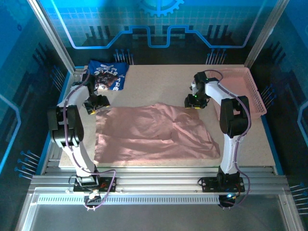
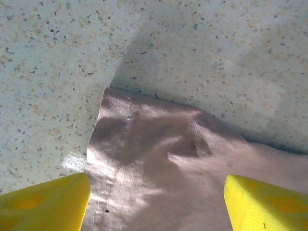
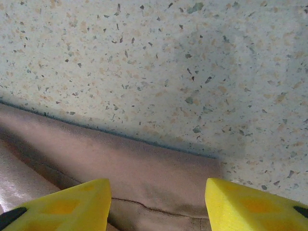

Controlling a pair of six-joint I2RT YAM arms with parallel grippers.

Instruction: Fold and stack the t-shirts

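Left gripper (image 1: 96,104): fingers apart, straddling the far-left corner of the pink t-shirt (image 1: 154,134). Right gripper (image 1: 195,102): fingers apart over its far-right edge. Shirt spread mid-tabletop (image 1: 159,77). The navy t-shirt (image 1: 107,76) lies bunched at the far-left corner.

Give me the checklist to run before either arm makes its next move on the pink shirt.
1. Left gripper over the far left corner of the pink t-shirt: ok, the corner lies between its fingers.
2. Right gripper over the far right corner: ok, the cloth edge lies between its fingers.
3. Both grippers open, ready to close: ok.
4. Corners already gripped: not ok, the cloth lies flat on the table.
5. Pink t-shirt smooth: not ok, creases run across its right half.
6. Fold path free: ok, the navy t-shirt sits apart at the far left and the basket at the far right.
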